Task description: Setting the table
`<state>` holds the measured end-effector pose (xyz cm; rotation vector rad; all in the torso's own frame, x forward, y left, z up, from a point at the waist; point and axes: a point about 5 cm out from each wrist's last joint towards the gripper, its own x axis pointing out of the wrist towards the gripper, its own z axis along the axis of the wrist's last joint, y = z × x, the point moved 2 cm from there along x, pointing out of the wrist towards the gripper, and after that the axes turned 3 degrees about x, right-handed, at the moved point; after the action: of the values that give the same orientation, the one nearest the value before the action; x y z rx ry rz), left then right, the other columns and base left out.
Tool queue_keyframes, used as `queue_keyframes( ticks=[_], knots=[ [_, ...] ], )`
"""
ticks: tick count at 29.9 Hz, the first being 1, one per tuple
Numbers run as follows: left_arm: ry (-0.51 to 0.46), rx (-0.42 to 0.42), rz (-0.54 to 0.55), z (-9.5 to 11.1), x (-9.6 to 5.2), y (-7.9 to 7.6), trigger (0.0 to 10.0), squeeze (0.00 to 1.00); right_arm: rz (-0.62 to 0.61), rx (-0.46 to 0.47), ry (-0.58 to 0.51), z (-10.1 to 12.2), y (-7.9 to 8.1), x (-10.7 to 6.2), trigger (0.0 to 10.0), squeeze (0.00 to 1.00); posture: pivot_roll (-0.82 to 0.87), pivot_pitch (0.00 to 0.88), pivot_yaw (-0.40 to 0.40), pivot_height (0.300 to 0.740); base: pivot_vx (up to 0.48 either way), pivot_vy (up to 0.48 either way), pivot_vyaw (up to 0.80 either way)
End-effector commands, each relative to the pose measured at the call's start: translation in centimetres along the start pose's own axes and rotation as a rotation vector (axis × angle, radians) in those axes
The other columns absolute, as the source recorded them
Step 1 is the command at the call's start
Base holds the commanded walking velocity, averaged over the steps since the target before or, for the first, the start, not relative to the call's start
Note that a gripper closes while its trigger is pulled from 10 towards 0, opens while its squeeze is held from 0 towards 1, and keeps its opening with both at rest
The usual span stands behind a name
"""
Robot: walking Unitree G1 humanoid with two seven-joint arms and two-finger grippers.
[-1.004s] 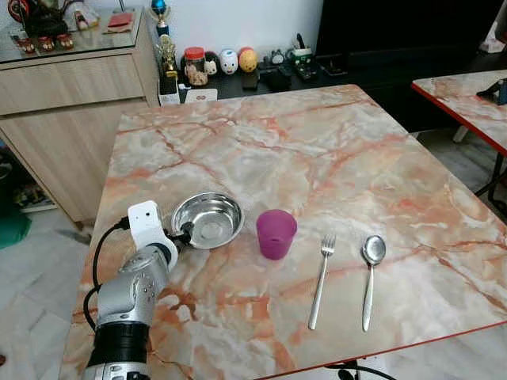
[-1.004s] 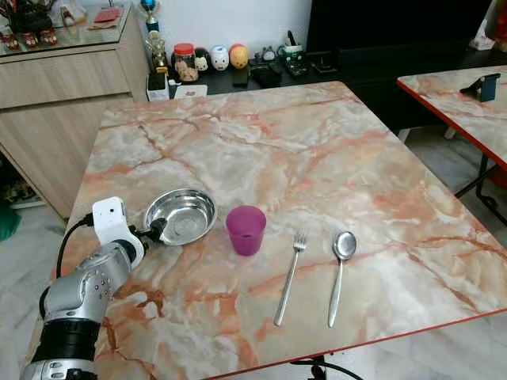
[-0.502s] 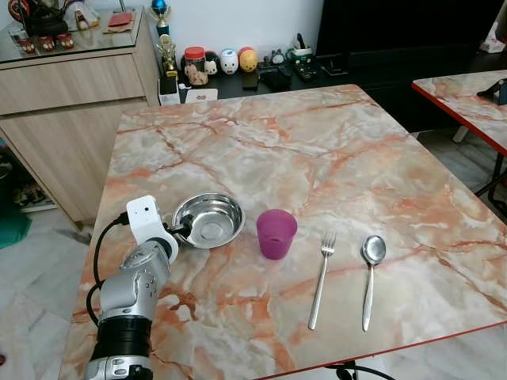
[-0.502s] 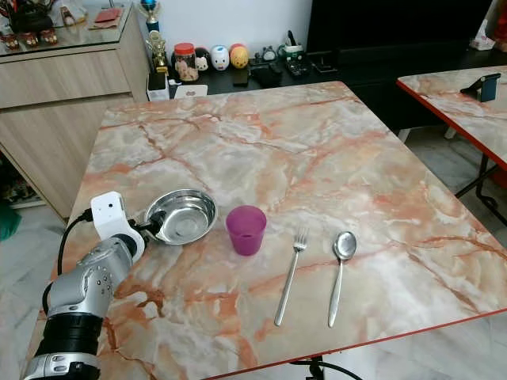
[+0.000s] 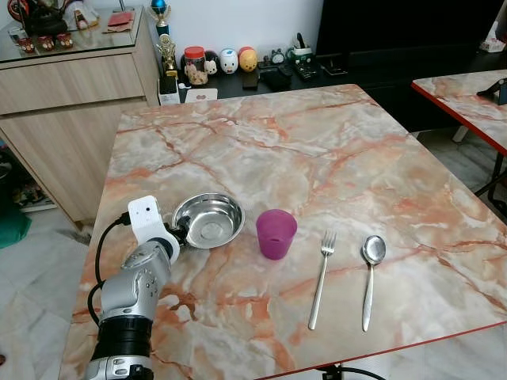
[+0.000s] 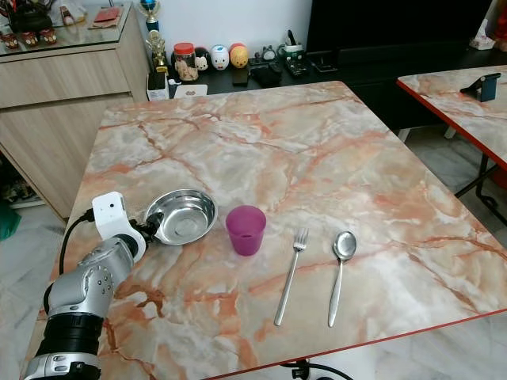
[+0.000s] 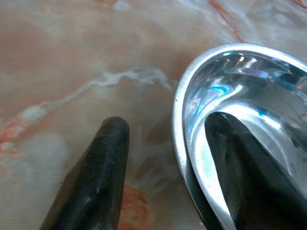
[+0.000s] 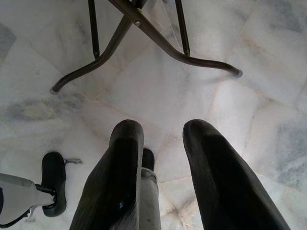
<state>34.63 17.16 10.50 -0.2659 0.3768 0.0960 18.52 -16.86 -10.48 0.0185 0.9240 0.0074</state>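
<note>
The bowl (image 5: 208, 220) is straddled at its rim by the parted left gripper (image 7: 165, 143) on the worktop (image 5: 317, 150), beside cup (image 5: 276, 233), fork (image 5: 321, 279) and spoon (image 5: 370, 277), already laid out.

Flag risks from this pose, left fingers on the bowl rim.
1. The left gripper straddles the bowl rim with fingers apart, one inside, one outside. Lifting without closing firmly could let the slick steel slip.
2. The cup stands just right of the bowl. Sliding the bowl rightward may knock it over.
3. The bowl sits near the table left edge, so a pull toward the arm might drag it off.
</note>
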Motion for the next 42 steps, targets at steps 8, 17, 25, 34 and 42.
queue_keyframes(
  ticks=[8, 17, 25, 34, 42],
  knots=[
    [0.035, 0.031, -0.033, -0.1, 0.0, -0.4, 0.0, 0.0, 0.007, -0.012, -0.005, 0.3, 0.2, 0.1, 10.0, 0.0, -0.02, 0.0, 0.01, 0.74, 0.0, 0.0, 0.0],
    [0.009, 0.03, 0.006, 0.4, -0.2, 0.4, 0.0, 0.0, -0.003, -0.014, -0.011, 0.7, -1.0, 0.0, 10.0, 0.0, -0.02, 0.0, 0.011, 0.74, 0.0, 0.0, 0.0],
    [-0.014, 0.022, 0.032, 0.7, -0.5, 1.0, 0.0, 0.0, -0.015, -0.009, 0.01, -0.6, -2.4, -0.5, 10.0, 0.0, -0.02, 0.0, 0.01, 0.74, 0.0, 0.0, 0.0],
    [-0.14, -0.073, 0.032, 1.7, -1.4, 1.5, 0.0, 0.0, -0.025, -0.004, 0.05, -2.4, -3.3, -1.1, 10.0, 0.0, -0.02, 0.0, 0.005, 0.74, 0.0, 0.0, 0.0],
    [-0.349, -0.24, -0.011, 3.6, -3.1, 1.9, 10.0, 0.0, -0.012, -0.009, 0.049, -2.3, -1.9, -0.8, 10.0, 0.0, -0.01, 0.0, 0.0, 0.74, 0.0, 0.0, 0.0]
  ],
)
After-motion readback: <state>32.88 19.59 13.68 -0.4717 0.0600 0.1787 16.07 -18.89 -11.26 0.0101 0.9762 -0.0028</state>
